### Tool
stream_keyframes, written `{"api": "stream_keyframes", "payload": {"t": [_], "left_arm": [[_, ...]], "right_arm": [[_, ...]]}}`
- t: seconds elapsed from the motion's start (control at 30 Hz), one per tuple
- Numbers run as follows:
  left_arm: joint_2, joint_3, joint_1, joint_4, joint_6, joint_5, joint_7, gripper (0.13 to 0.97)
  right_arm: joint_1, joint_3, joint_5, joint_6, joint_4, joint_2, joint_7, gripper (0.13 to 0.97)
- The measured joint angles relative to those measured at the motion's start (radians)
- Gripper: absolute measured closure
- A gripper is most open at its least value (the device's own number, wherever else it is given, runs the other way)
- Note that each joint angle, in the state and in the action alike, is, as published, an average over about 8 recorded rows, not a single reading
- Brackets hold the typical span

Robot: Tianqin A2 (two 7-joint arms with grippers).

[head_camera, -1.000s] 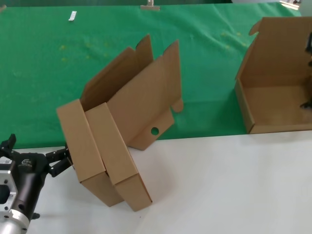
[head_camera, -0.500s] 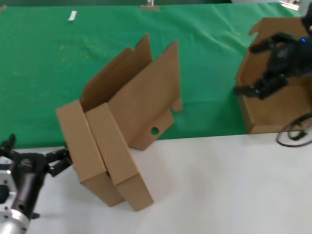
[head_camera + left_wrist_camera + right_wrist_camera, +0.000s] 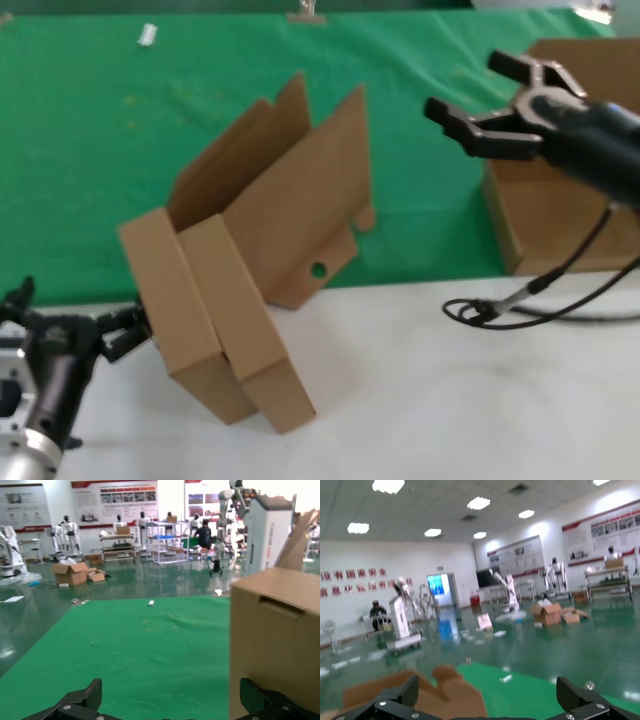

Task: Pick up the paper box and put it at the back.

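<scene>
Cardboard paper box point(image 3: 250, 290) tilted at frame centre, lid up, straddling green cloth point(image 3: 100, 160) edge; third open box point(image 3: 570, 200) upper right, no print legible. Right gripper point(image 3: 480, 98) spread above cloth; left gripper point(image 3: 75, 310) spread lower left.

Bright even light; right wrist view blurred.

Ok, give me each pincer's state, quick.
Left pincer: open, beside the paper box, holding nothing.
Right pincer: open, empty, above the green cloth.
</scene>
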Motion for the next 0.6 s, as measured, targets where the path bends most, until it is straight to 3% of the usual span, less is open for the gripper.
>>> {"api": "stream_keyframes", "payload": {"t": [0.6], "left_arm": [[0.0, 0.0, 0.0, 0.0, 0.0, 0.0, 0.0, 0.132]], "right_arm": [[-0.197, -0.026, -0.04, 0.239, 0.182, -0.014, 0.016, 0.129]]}}
